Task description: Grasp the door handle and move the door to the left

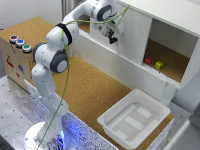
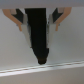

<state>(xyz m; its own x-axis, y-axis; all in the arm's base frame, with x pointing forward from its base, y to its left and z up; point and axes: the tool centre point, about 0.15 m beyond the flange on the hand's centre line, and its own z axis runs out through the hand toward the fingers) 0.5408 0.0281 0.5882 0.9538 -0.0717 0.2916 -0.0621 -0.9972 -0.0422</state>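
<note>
1 door (image 1: 131,31), 1 tray (image 1: 133,118), 3 buttons (image 1: 19,42), and seemingly 2 small blocks (image 1: 154,62) inside the cabinet (image 1: 172,45).

1. My exterior view is evenly bright, soft and low in detail.
2. A blue glow sits at my base (image 1: 67,131).
3. The cabinet (image 1: 165,30) interior is shaded.
4. My wrist view is heavily blurred; the door's handle (image 2: 39,37) reads as a dark smear against pale grey.

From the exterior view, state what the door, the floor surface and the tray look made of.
Door: probably painted board or laminate, smooth matte white, flat.
Floor surface: looks like cork, speckled brown grain.
Tray: likely moulded plastic, white, with rounded rim.
</note>
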